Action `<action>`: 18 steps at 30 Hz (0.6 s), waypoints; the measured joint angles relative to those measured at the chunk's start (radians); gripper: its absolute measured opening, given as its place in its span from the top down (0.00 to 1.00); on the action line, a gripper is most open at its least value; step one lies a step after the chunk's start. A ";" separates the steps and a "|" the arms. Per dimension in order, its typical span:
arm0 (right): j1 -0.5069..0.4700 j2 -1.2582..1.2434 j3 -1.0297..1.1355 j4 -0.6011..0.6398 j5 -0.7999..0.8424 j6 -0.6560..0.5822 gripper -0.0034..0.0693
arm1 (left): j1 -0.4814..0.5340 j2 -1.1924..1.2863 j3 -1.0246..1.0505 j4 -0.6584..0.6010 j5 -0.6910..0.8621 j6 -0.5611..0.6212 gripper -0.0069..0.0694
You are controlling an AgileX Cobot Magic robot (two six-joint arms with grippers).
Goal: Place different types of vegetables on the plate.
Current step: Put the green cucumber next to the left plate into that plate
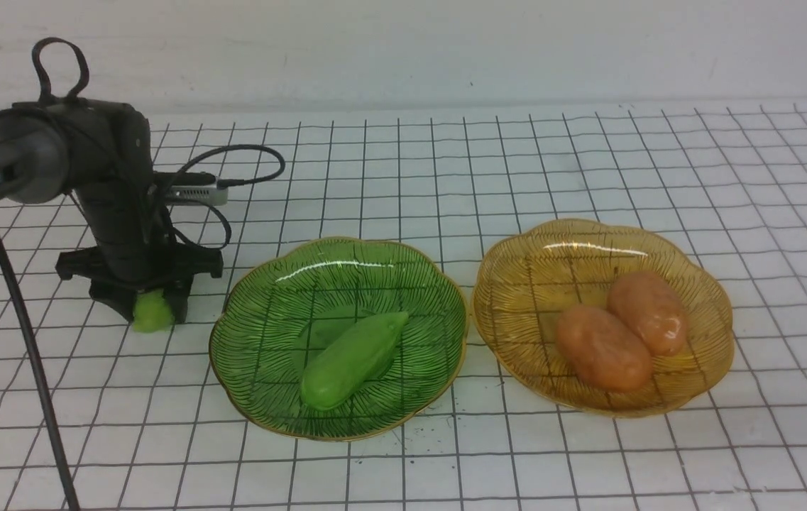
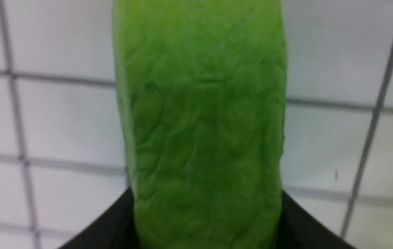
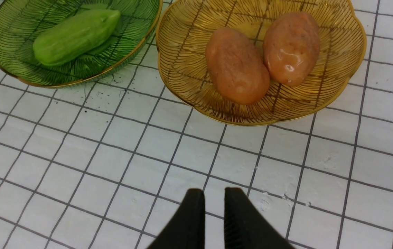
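A light-green pod [image 1: 150,316] lies on the gridded table left of the green plate [image 1: 261,298]. My left gripper [image 1: 151,306] reaches down over it. In the left wrist view the pod [image 2: 203,131] fills the gap, and black fingers [image 2: 295,221] press against both of its sides. A second green pod [image 1: 353,351] lies in the green plate. Two orange-brown potato-like ovals [image 1: 602,348] [image 1: 648,312] rest side by side in the amber plate [image 1: 517,284]. My right gripper [image 3: 213,197] hovers over bare table in front of the plates, shut and holding nothing.
Black cables [image 1: 27,341] hang from the left arm down towards the table's front left. A white wall [image 1: 403,50] stands behind the table. The two plates sit almost rim to rim.
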 joint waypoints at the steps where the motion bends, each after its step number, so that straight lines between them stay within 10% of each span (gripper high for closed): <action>1: 0.000 0.000 0.000 0.000 0.000 0.000 0.85 | 0.000 -0.013 -0.007 0.000 0.031 0.010 0.44; 18: 0.000 0.000 0.000 0.005 -0.035 -0.012 0.85 | -0.247 -0.125 -0.024 -0.214 0.132 0.212 0.44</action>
